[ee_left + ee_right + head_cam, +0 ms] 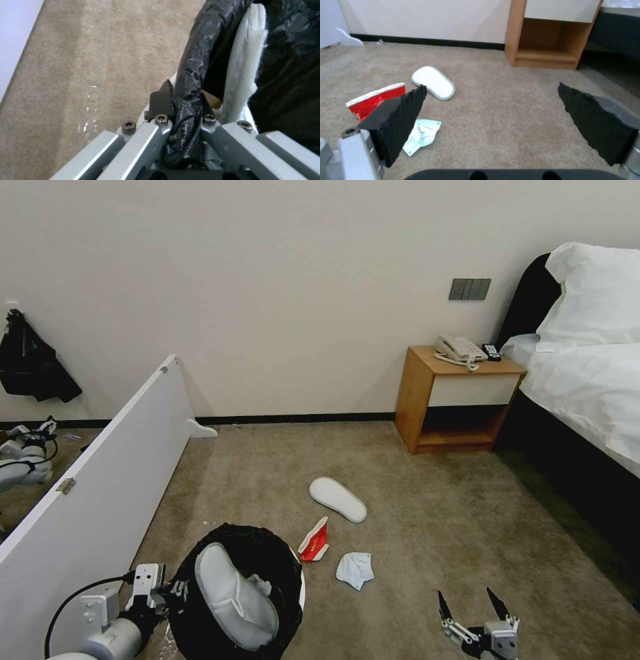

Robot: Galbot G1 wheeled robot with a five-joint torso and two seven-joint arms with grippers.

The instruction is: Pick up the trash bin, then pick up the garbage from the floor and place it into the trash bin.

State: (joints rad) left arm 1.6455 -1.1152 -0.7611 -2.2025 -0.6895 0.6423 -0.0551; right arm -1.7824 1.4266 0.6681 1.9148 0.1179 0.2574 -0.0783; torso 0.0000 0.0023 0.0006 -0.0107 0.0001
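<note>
Left pincer (175, 593) clamps the round black-bagged white plastic trash bin's (200, 640) nine-o'clock rim; right pincer (472, 607) hangs open over carpet.

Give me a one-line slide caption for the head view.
Left pincer grips the trash bin holding one slipper; open right pincer faces floor litter.

Trash bin (200, 607) base and left claw (175, 588) arm cut off at frame bottom.

Left gripper (175, 590) low at left, fingers (161, 101) clamped together, right gripper (471, 607) low, fingers (403, 112) spread
</note>
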